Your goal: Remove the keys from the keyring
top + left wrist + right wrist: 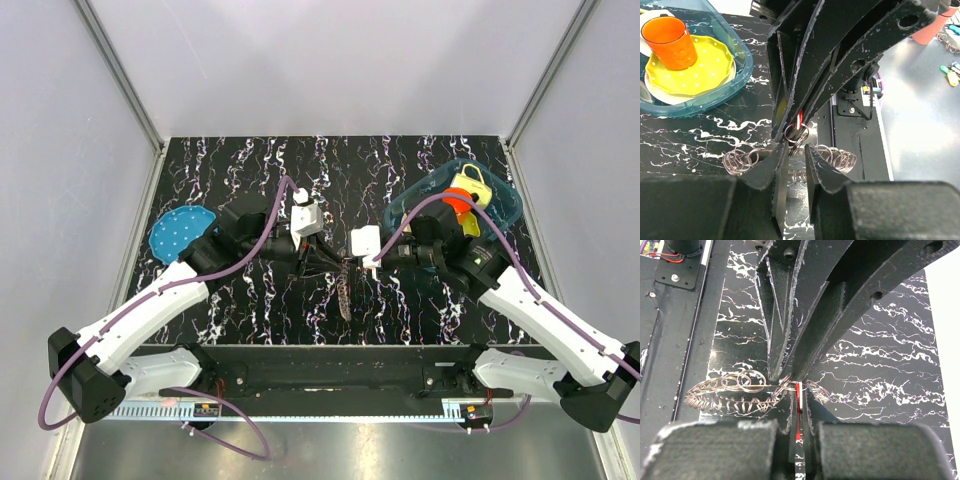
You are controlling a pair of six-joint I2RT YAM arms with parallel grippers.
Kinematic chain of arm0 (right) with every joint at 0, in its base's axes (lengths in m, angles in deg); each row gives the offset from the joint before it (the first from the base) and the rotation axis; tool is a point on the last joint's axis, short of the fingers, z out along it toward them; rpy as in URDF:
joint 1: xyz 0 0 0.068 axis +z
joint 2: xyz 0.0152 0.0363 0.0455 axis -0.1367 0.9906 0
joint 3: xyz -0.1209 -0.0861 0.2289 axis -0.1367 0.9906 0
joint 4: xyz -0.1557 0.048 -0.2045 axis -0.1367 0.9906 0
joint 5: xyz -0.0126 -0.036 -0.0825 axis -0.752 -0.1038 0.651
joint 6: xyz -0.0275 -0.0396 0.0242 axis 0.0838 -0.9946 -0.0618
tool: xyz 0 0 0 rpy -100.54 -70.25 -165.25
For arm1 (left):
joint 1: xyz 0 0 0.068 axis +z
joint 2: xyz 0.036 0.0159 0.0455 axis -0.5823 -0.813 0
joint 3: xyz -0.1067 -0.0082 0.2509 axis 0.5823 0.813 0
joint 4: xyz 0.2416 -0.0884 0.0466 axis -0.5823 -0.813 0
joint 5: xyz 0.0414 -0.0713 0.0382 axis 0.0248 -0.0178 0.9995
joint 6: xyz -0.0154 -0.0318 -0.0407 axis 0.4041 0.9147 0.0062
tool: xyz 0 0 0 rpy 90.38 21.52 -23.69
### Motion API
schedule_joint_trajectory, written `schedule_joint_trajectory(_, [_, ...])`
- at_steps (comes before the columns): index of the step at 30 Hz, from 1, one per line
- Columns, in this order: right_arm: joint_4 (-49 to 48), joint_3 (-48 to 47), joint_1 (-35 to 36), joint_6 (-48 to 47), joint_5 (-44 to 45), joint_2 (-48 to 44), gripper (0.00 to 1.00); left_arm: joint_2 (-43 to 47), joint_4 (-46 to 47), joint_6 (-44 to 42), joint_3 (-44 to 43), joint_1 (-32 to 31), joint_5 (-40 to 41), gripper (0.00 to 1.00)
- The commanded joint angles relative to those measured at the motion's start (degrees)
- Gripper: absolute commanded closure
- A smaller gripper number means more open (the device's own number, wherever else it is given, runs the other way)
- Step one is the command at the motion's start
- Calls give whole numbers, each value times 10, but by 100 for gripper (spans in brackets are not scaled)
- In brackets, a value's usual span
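Note:
Coils of copper-coloured wire hang as a bunch between my two grippers over the middle of the black marbled table. In the right wrist view they fan out to the left (pixel 730 395). In the left wrist view they spread to both sides (pixel 840 157). The thin keyring (pixel 796 136) sits at the bunch's centre. My left gripper (pixel 796 150) has its jaws drawn narrow on the keyring (pixel 786 384). My right gripper (pixel 799 390) is shut on the small red piece (pixel 799 407). The two grippers meet tip to tip, left (pixel 322 262) and right (pixel 352 265).
A clear blue tray (pixel 505 215) at the back right holds a yellow plate (pixel 695 70) and an orange cup (pixel 670 42). A blue round disc (pixel 180 230) lies at the left edge. Grey walls close in the table on three sides.

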Motion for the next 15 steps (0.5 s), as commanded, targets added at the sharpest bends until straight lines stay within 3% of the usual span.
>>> schedule_joint_trajectory(1, [-60,-32,-1,9,-3,-2,100,-1,7,-16,-19,-5,-5,79])
schedule_joint_trajectory(8, [-60,-38,-1,12,-3,-1,100,-5,-2,-21,-17,-4,-28,76])
schedule_joint_trajectory(11, [-61,-38,-1,18,-3,1,100,-7,1,-13,-16,-5,-30,89])
schedule_joint_trajectory(13, [-64,-36,-1,23,2,0,100,-5,31,31,-9,-5,11,100])
schedule_joint_trajectory(15, [-67,-32,-1,35,8,-1,100,2,54,44,-1,-5,20,100])
